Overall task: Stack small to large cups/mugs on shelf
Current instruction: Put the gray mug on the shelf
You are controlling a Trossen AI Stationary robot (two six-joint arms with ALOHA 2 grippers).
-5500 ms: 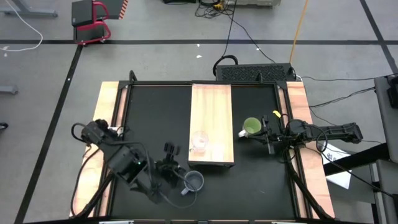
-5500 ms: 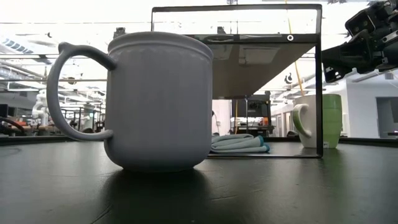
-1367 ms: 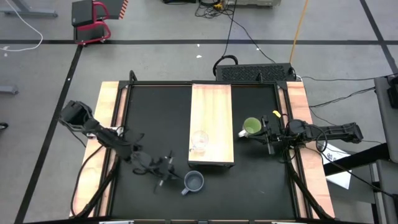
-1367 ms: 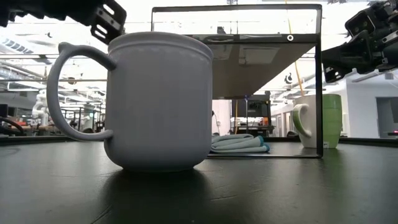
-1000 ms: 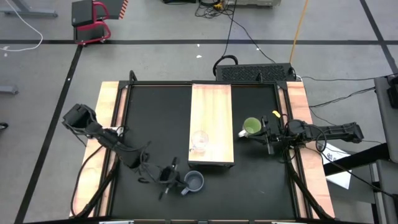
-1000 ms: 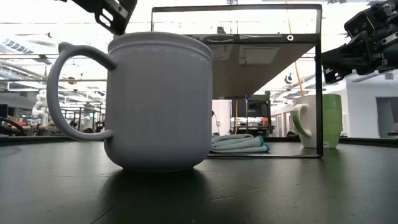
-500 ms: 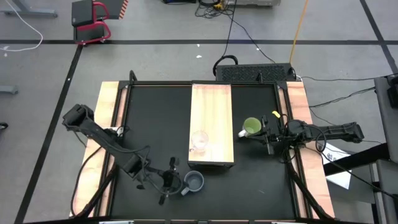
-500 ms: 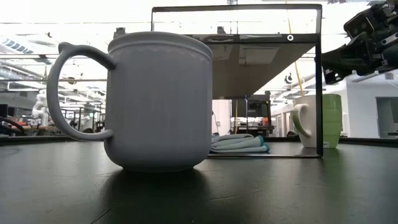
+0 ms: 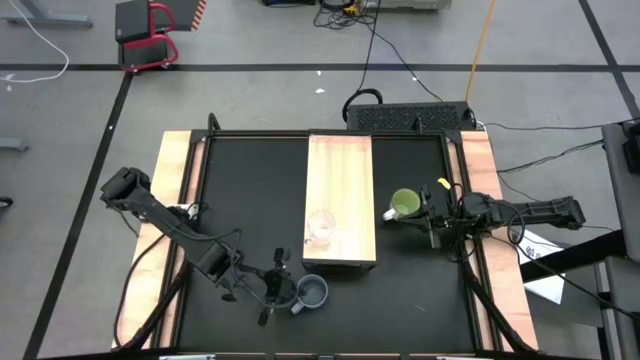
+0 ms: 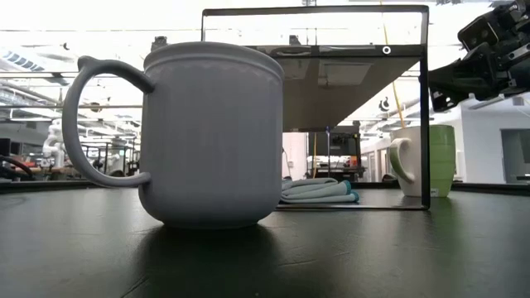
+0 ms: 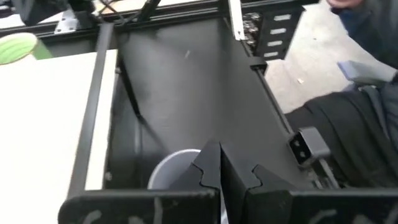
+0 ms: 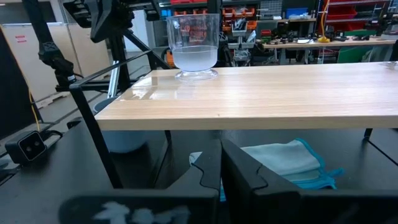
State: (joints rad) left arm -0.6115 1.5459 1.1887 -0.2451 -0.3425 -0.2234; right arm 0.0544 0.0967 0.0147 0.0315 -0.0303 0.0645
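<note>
High view, left pincer (image 9: 279,287) closed empty, just beside blue-grey mug (image 9: 314,291), maybe touching, glass cup (image 9: 320,226) on shelf (image 9: 339,170), right pincer (image 9: 432,218) closed near green mug (image 9: 404,204).

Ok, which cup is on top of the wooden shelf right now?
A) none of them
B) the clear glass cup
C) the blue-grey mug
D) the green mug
B: the clear glass cup stands on the wooden shelf, while the green mug and the blue-grey mug sit on the black table beside it.
</note>
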